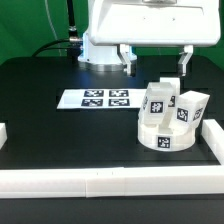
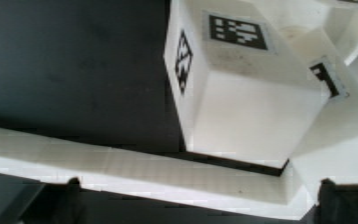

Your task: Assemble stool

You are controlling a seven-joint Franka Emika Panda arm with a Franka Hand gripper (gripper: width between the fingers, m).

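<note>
The stool's round white seat (image 1: pixel 165 137) lies on the black table at the exterior view's right. White blocky legs with tags stand on it: one upright on the exterior view's left (image 1: pixel 156 100), one tilted, on its right (image 1: pixel 191 106). A third stands behind them. My gripper (image 1: pixel 155 60) hangs above the stool, open wide and empty, touching nothing. In the wrist view a tagged leg (image 2: pixel 238 95) fills the middle and a second leg (image 2: pixel 341 70) shows at the edge. My gripper (image 2: pixel 197 192) shows only its dark fingertips (image 2: pixel 66 190), far apart with nothing between them.
The marker board (image 1: pixel 95 98) lies flat in the middle of the table. Long white border rails run along the front (image 1: pixel 110 182), the exterior view's right (image 1: pixel 214 132) and its left (image 1: pixel 3 131). A rail (image 2: pixel 105 155) crosses the wrist view.
</note>
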